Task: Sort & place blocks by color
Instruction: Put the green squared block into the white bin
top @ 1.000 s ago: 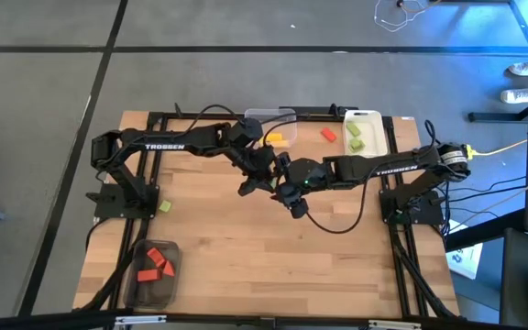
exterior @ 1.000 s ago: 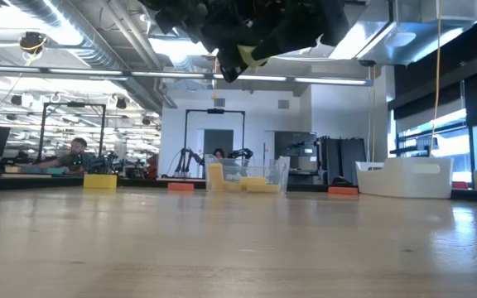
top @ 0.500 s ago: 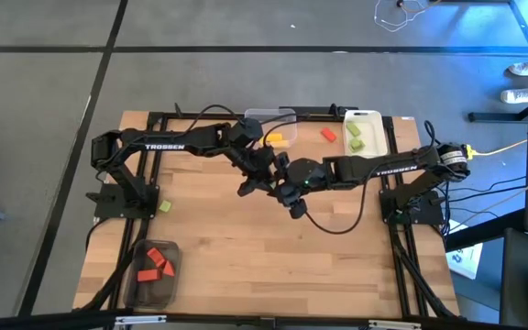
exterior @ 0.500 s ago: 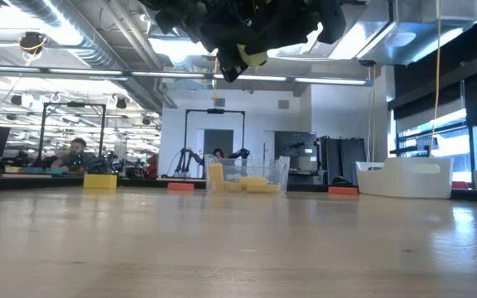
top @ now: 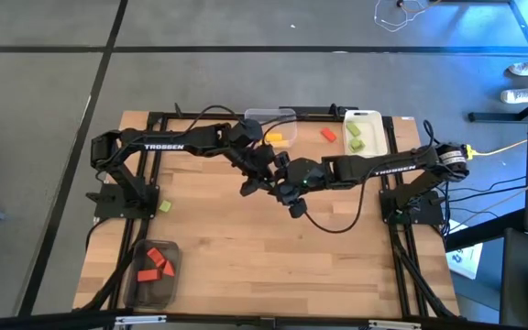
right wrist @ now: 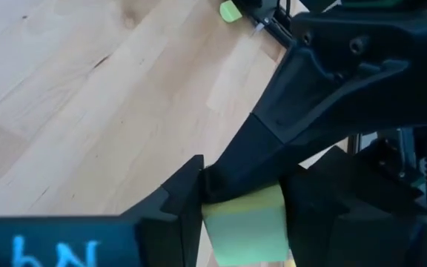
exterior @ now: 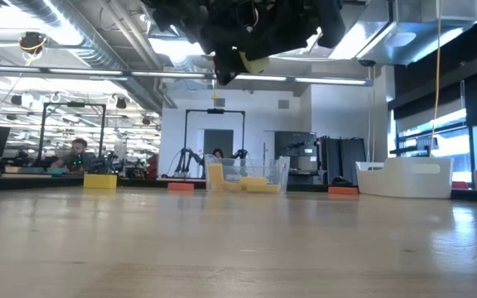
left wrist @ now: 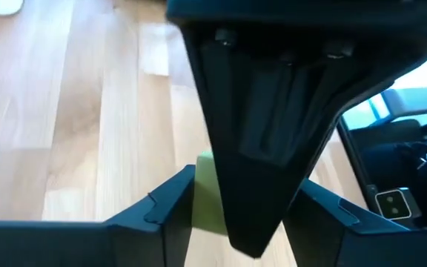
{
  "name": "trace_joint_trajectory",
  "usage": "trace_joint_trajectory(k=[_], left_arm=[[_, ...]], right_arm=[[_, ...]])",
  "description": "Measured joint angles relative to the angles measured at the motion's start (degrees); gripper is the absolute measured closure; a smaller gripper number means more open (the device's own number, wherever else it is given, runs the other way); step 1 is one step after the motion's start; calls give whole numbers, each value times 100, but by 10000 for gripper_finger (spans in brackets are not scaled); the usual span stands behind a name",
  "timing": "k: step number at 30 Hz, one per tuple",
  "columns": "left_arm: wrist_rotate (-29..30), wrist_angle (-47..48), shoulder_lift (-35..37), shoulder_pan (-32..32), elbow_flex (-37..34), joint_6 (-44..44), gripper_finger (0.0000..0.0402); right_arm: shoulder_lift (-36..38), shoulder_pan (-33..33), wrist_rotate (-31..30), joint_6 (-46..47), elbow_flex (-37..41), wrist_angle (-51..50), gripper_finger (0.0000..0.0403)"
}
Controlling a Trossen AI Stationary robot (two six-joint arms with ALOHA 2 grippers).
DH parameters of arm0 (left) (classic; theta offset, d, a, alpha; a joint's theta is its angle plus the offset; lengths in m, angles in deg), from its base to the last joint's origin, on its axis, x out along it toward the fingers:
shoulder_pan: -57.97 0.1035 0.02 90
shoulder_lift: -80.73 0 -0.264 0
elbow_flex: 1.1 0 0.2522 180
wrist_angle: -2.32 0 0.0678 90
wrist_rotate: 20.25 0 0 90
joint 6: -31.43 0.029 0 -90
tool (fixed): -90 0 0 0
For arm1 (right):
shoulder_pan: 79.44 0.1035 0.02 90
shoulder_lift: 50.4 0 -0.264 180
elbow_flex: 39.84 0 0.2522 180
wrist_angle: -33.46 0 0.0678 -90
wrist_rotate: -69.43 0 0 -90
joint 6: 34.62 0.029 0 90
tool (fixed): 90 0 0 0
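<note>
My wooden table [top: 246,257] lies below. My right end effector [right wrist: 243,215] clenches one light green block [right wrist: 247,222] mid-air while the left end effector lets go of it. One should let go slowly, then carry it toward 1 o'clock.

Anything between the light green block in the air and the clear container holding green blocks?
Nothing visible blocks that way. The light green block sits in the right gripper, the left gripper against it; the clear container lies beyond.

Left hand [top: 257,181], right hand [top: 280,186] meet above table [top: 227,257] centre.
</note>
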Motion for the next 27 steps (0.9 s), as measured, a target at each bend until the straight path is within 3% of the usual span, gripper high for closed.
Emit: trace_joint_trajectory(k=[14,19,27], left_arm=[[58,674,307,69,-5,423,226],[528,947,646,62,-5,574,226],[1875,1254,1127,-150,-6,912,225]], right_arm=[[81,4,-607,352,7,-627,267],[215,-63,-1701,952,7,-1075,267],[688,-749,-2180,3087,9,-2083,267]])
